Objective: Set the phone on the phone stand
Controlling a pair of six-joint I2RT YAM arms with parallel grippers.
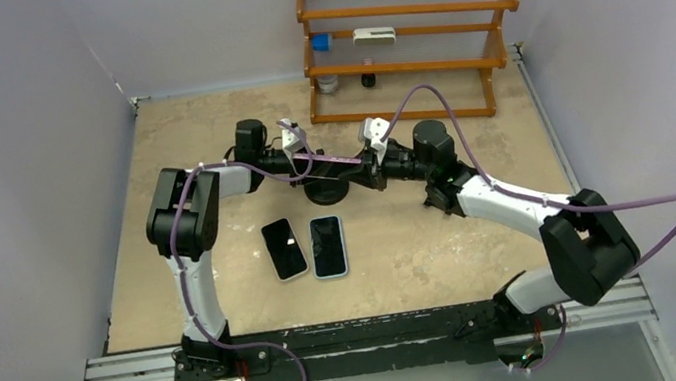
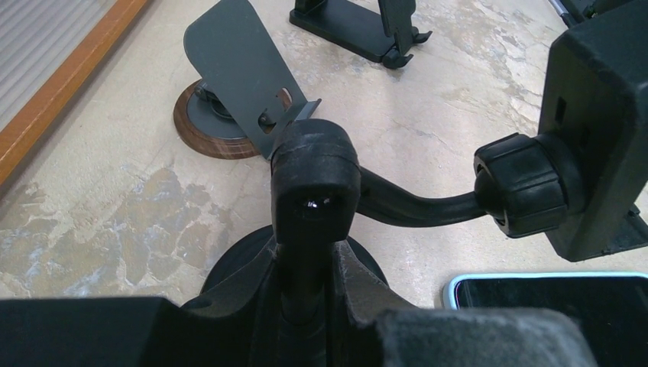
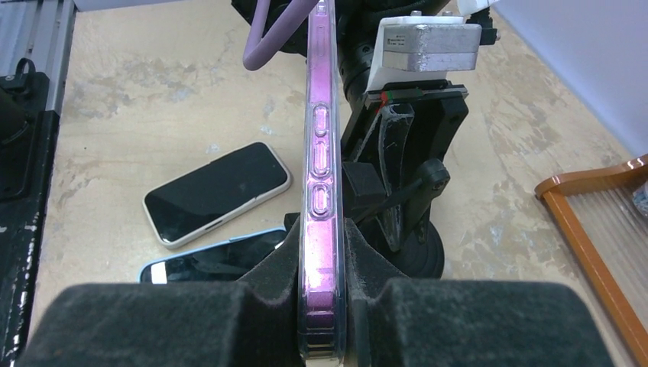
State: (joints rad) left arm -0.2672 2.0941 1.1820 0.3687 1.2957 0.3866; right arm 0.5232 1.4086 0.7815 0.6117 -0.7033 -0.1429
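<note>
Two grips: right tool (image 3: 322, 246) pinches pink phone (image 3: 319, 138), left tool (image 2: 304, 269) pinches phone stand (image 2: 315, 164) stem

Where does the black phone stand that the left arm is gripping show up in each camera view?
Top external: black stand at centre, just beyond the blue-cased phone.
Left wrist: centre, its post rising from the closed jaws, cradle at right.
Right wrist: centre right, behind the pink phone held edge-on.
Shared landmark: the blue-cased phone, bottom right in left wrist, lower left in right wrist.
</note>
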